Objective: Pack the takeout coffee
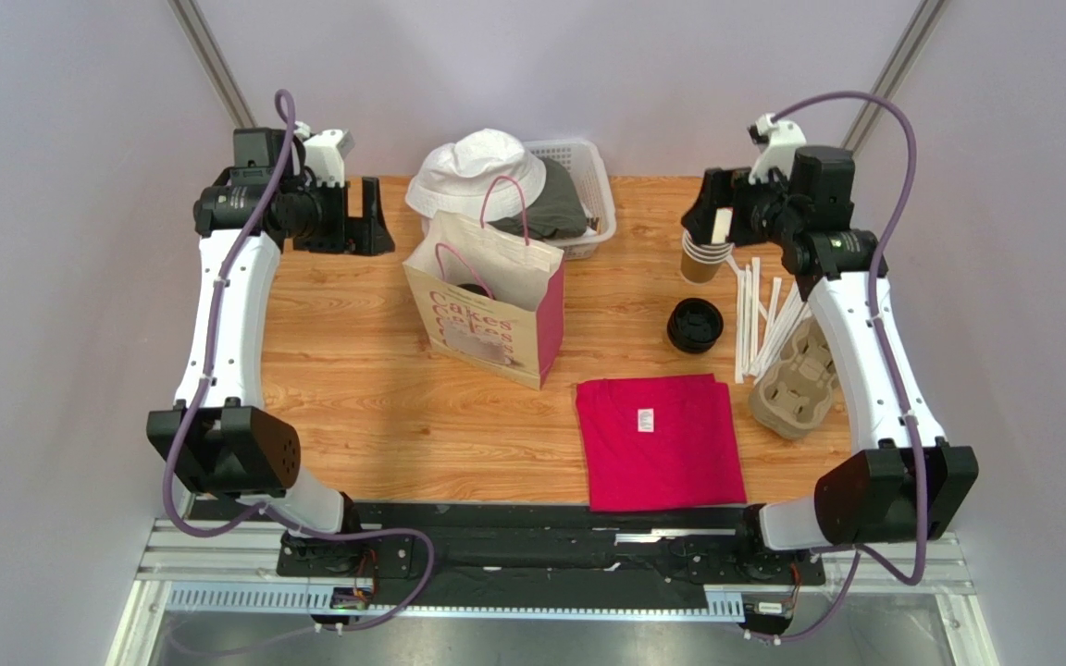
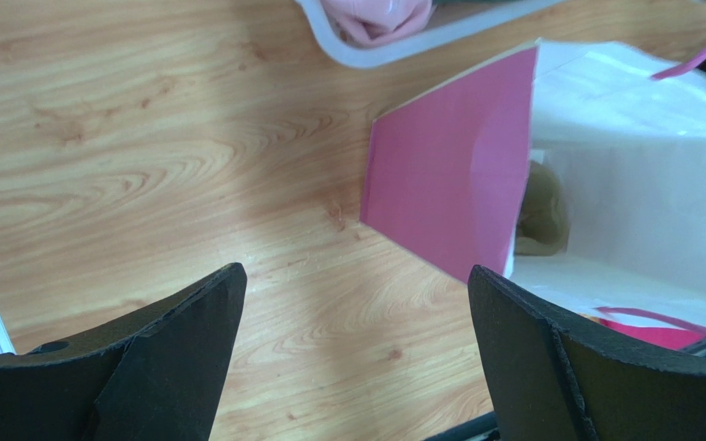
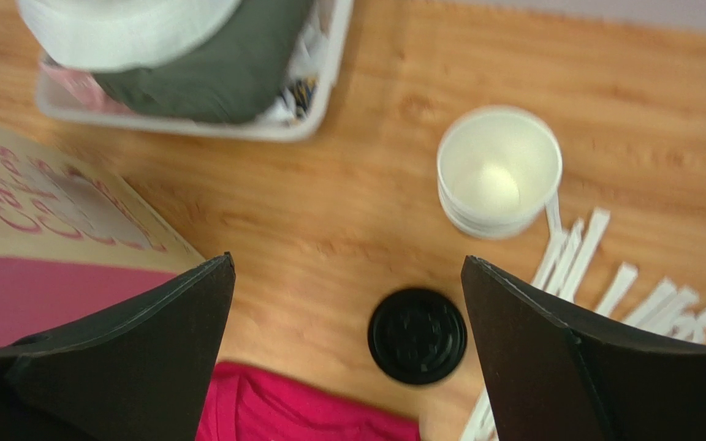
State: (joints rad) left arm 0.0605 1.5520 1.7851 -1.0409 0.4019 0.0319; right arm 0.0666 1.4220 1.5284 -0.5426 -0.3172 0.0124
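Coffee (image 2: 543, 209): best guess is the tan lump inside the bag (image 1: 486, 308), low against the pink side wall, seen from the left wrist. It is blurred and half hidden. A black lid shows inside the bag's mouth from above, so it is likely the lidded cup. No capped cup shows anywhere out on the table (image 1: 344, 361). If it is the cup, being in the bag is the point of the task, so packing looks done or nearly done.

Pointing and axis: the lump reads taller than wide in that view. Whether it stands upright or leans, I cannot tell.

The bag stands upright with its mouth open upward, so things can be dropped in from above.

Left claw (image 2: 355, 276): fingers wide apart, nothing between them. It hangs over bare wood just beside the bag, not touching it.

Right claw (image 3: 347, 266): also spread wide and empty, above the far right of the table. The cup stack (image 3: 499, 172) sits under it, mouth up, white inside. The lids (image 3: 417, 335) lie flat near the stack, apart from it.

Straws (image 1: 754, 312) fan out beside the lids, and the carrier (image 1: 792, 378) lies by the right arm. Red shirt (image 1: 660, 440) is folded flat at the near edge. Basket (image 1: 583, 194) behind the bag holds a hat (image 1: 476, 169) and dark cloth.
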